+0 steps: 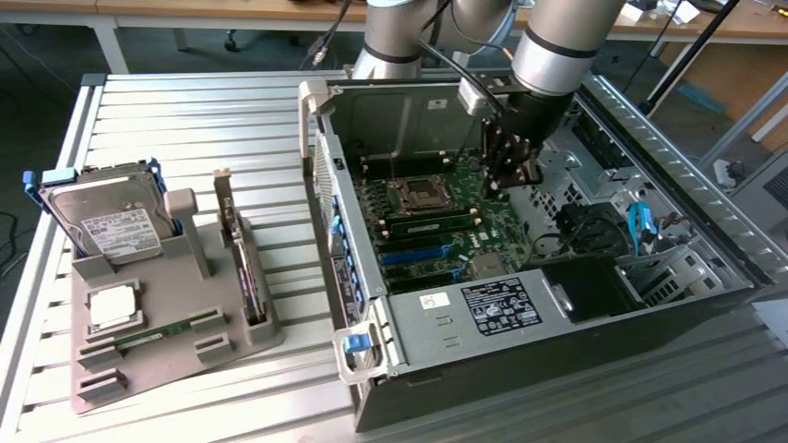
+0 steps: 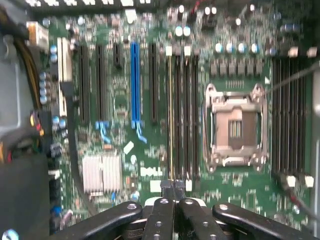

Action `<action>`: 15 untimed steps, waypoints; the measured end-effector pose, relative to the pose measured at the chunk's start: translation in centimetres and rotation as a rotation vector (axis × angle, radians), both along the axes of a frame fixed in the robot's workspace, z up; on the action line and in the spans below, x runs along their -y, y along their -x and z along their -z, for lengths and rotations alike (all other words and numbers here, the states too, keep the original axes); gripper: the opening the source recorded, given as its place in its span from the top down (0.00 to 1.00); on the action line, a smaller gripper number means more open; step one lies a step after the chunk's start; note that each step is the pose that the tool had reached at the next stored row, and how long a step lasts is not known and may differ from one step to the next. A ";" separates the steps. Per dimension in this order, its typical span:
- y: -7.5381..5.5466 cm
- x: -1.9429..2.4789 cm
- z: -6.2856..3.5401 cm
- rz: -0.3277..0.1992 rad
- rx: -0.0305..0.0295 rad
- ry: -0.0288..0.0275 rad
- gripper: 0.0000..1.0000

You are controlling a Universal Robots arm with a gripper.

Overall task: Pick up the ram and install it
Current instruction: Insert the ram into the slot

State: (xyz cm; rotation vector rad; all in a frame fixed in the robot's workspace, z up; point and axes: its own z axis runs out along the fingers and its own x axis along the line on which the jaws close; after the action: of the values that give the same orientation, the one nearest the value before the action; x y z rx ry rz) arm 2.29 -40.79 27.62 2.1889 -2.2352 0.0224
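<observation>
Fingers: the gripper (image 2: 172, 192) has its fingers pressed together with nothing between them. You find it low inside the open computer case (image 1: 369, 365), over the motherboard (image 2: 125, 165).
Ram, location: the ram (image 2: 170, 115) appears to stand on edge in a memory slot next to the CPU socket (image 2: 235, 127), directly ahead of the fingertips. In the exterior view it shows as a green strip (image 1: 437, 225) just below the socket.
Ram, long axis: it runs along its slot, parallel to the empty slots (image 2: 287, 115) across the socket. In the exterior view that is roughly from left to right. Its thin top edge faces up towards the camera on the wrist.
Spare stick: another green stick (image 1: 150, 332) lies in the grey holder (image 1: 234, 346) on the table (image 1: 197, 120), well apart from the case.
Risk, uneven seating: if you press near one end only, the ram may tilt and leave the far end high.
Risk, slipping: the top edge is narrow, so the closed fingers could slide off onto a neighbouring slot or the socket.
Risk, unknown: you cannot tell whether the latches have closed.
</observation>
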 end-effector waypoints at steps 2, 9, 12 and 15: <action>-1.0 0.00 0.01 0.000 -0.0015 0.0000 0.89; -1.2 0.00 0.01 0.000 -0.0021 0.0001 0.89; -1.2 0.00 0.01 0.000 -0.0021 0.0001 0.89; -1.2 0.00 0.01 0.000 -0.0021 0.0001 0.89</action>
State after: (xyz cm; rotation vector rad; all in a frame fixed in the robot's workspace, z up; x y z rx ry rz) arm 3.45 -40.79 27.61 2.1878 -2.2341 0.0202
